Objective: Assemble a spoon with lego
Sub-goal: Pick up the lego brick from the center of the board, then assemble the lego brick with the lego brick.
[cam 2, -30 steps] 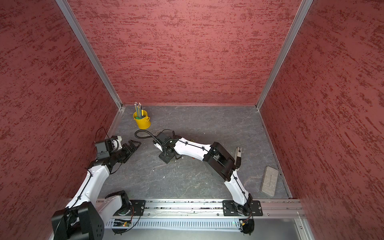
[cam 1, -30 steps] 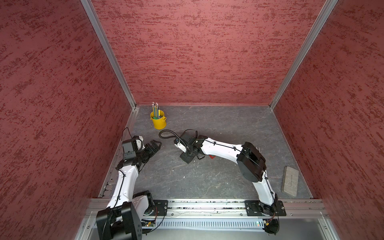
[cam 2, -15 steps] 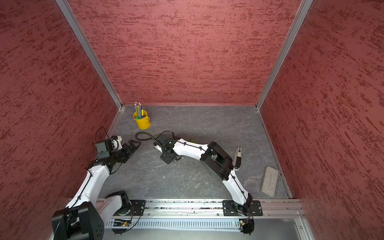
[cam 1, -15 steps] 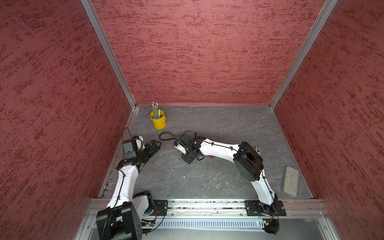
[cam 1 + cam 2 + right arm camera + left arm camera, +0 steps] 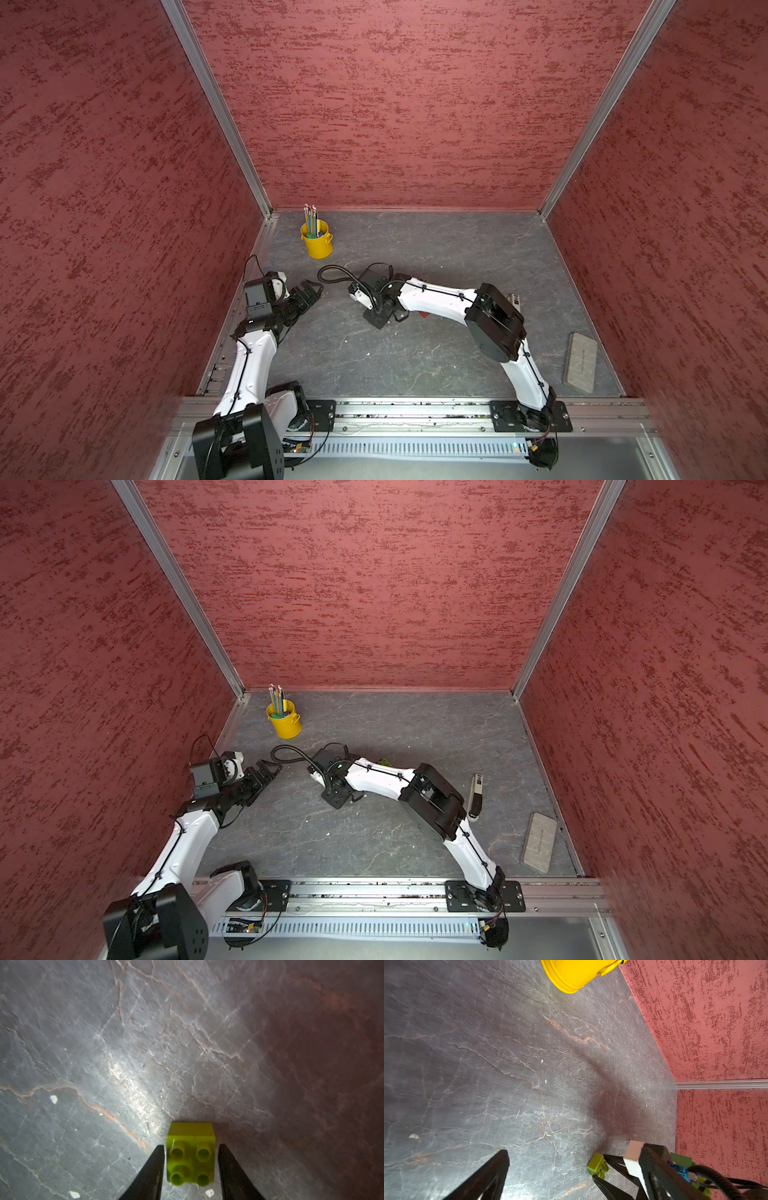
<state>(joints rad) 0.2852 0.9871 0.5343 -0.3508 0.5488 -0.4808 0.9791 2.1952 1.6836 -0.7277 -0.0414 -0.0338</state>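
Observation:
My right gripper (image 5: 191, 1147) points down at the grey floor, part open around a lime-green square lego brick (image 5: 191, 1159) whose studs face the camera. In both top views this gripper (image 5: 376, 320) sits mid-floor and hides the brick. The left wrist view shows the same brick (image 5: 598, 1165) between two black fingers. A red brick (image 5: 424, 314) peeks out under the right forearm, and a lime one (image 5: 386, 761) lies behind it. My left gripper (image 5: 309, 291) hovers open and empty to the left, a short way from the right one. No assembled spoon is in view.
A yellow bucket (image 5: 318, 245) with pencils stands at the back left. A white-and-black oblong tool (image 5: 476, 791) lies right of the right elbow, and a grey slab (image 5: 579, 368) near the right wall. Red walls close in three sides.
My right gripper's jaws have closed in on the lime-green brick, and the right elbow has shifted slightly. The left arm has not moved.

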